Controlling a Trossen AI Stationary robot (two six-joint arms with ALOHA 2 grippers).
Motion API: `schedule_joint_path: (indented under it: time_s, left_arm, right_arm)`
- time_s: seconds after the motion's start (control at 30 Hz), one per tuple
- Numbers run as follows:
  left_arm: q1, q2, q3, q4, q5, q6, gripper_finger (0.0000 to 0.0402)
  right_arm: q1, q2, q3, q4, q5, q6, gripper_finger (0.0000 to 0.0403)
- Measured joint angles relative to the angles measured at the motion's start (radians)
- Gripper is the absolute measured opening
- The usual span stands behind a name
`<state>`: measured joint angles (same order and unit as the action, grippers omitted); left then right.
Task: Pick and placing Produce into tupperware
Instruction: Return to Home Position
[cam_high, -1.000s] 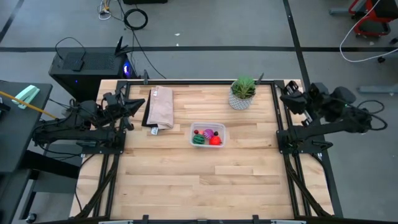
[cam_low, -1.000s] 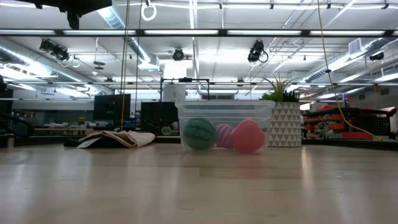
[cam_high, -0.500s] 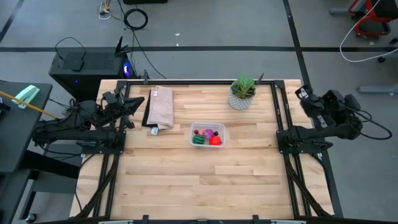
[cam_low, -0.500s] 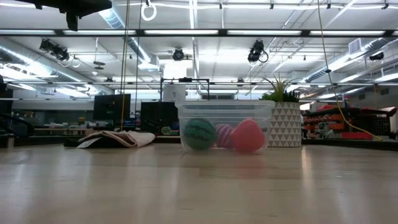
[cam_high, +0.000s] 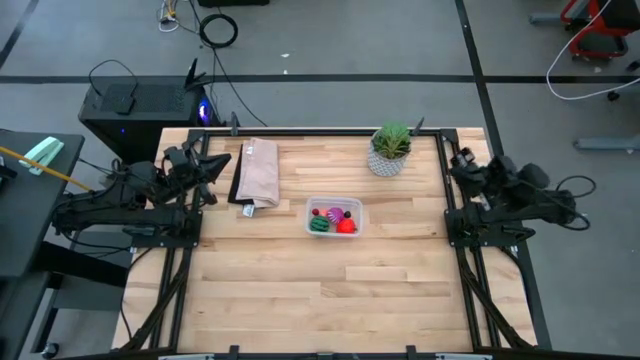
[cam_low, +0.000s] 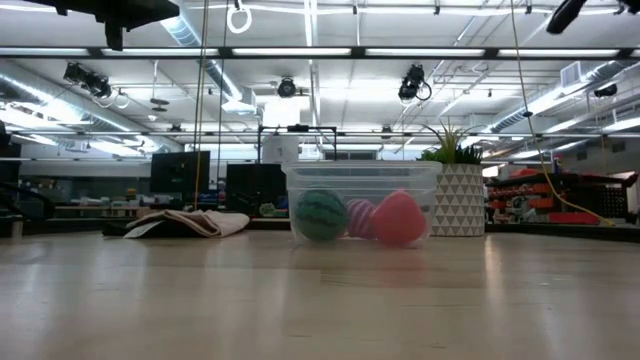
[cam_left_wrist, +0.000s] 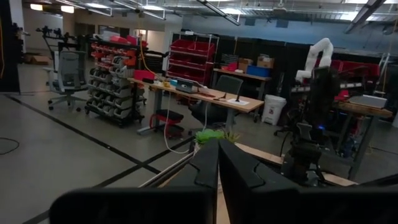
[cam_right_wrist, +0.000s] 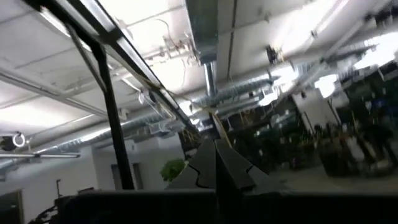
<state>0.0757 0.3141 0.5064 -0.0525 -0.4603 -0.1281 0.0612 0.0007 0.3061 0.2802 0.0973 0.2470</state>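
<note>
I found the left gripper (cam_left_wrist: 218, 149) parked at the left edge of the light wooden table (cam_high: 300, 290), fingers pressed together, holding nothing. At centre, the small clear plastic tub (cam_high: 333, 200) contained the green striped ball (cam_high: 319, 225), purple-pink ball (cam_high: 336, 213) and red lumpy piece (cam_high: 347, 226). The right gripper (cam_right_wrist: 216, 152) sat closed at the right edge.

I have a potted plant (cam_high: 390, 150) standing upright near the far edge of the wooden table (cam_high: 330, 300), leafy green in a white patterned pot. A tan folded cloth (cam_high: 256, 173) lies flat well to the plant's left. Farther left and beyond the table edge sits a black box (cam_high: 125, 103) with a blue light. Cables (cam_high: 218, 28) coil on the floor behind.
</note>
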Motion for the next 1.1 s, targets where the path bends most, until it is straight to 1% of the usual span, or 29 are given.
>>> schedule_joint_path:
  time_s: [0.13,0.27,0.47,0.53,0.63,0.73,0.9,1.0,1.1]
  left_arm:
    - [0.0,0.0,0.0,0.0,0.0,-0.018,0.0024]
    - [0.0,0.0,0.0,0.0,0.0,-0.02,0.0023]
    - [0.0,0.0,0.0,0.0,0.0,-0.025,0.0015]
    - [0.0,0.0,0.0,0.0,0.0,-0.026,0.0014]
    - [0.0,0.0,0.0,0.0,0.0,-0.044,0.0015]
    - [0.0,0.0,0.0,0.0,0.0,-0.047,0.0018]
    - [0.0,0.0,0.0,0.0,0.0,-0.046,0.0018]
    - [0.0,0.0,0.0,0.0,0.0,-0.046,0.0013]
    - [0.0,0.0,0.0,0.0,0.0,-0.046,0.0012]
  right_arm:
    - [0.0,0.0,-0.068,0.006,0.009,0.101,0.0]
    - [-0.003,0.0,-0.14,0.085,0.036,0.139,0.0]
    - [-0.056,0.0,-0.294,0.338,0.037,0.169,0.0]
    - [-0.083,0.0,-0.294,0.343,0.031,0.18,0.0]
    - [-0.126,0.0,-0.29,0.353,-0.01,0.176,0.0]
    - [-0.169,0.0,-0.29,0.335,-0.049,0.208,0.0]
    - [-0.213,0.0,-0.293,0.229,-0.173,0.274,0.0]
    - [-0.224,0.0,-0.293,0.126,-0.209,0.301,0.0]
    - [-0.224,0.0,-0.293,0.033,-0.213,0.327,0.0]
